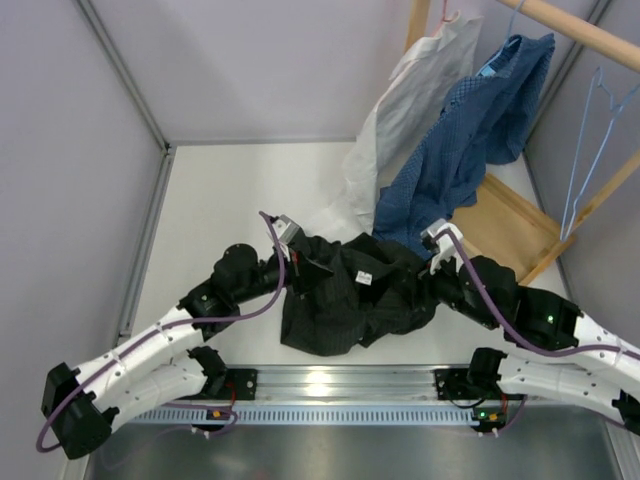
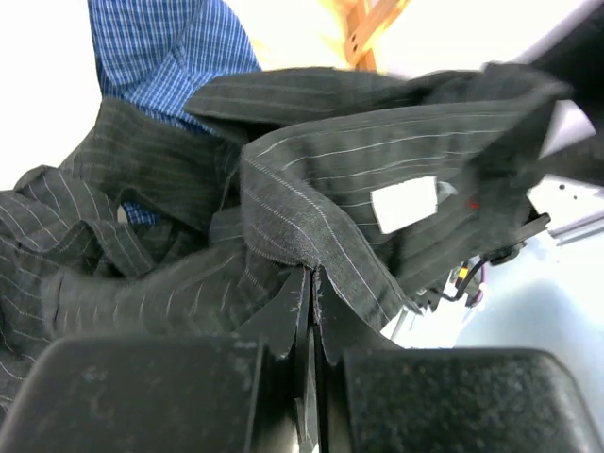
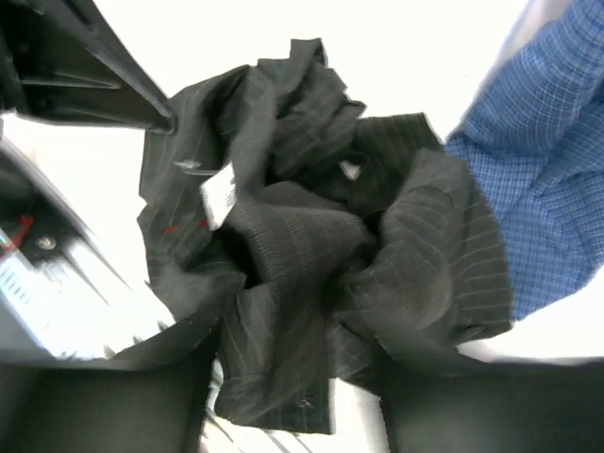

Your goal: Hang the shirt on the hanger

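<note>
The black shirt [image 1: 345, 295] is held crumpled above the white table between my two grippers. My left gripper [image 1: 300, 265] is at its left edge. In the left wrist view the left gripper [image 2: 313, 281] is shut on a fold of the shirt's collar edge [image 2: 311, 217], near the white neck label [image 2: 404, 203]. My right gripper [image 1: 432, 262] is at the shirt's right edge. In the right wrist view the right gripper [image 3: 297, 377] is open, its fingers wide apart with shirt cloth [image 3: 302, 255] bunched between and over them. The light-blue wire hanger [image 1: 592, 150] hangs from the wooden rack at the far right.
A blue dotted shirt [image 1: 470, 130] and a white shirt [image 1: 400, 130] hang from the wooden rack [image 1: 575, 25] at the back right, their hems beside the black shirt. The rack's wooden base [image 1: 510, 225] lies behind my right gripper. Grey walls enclose the table.
</note>
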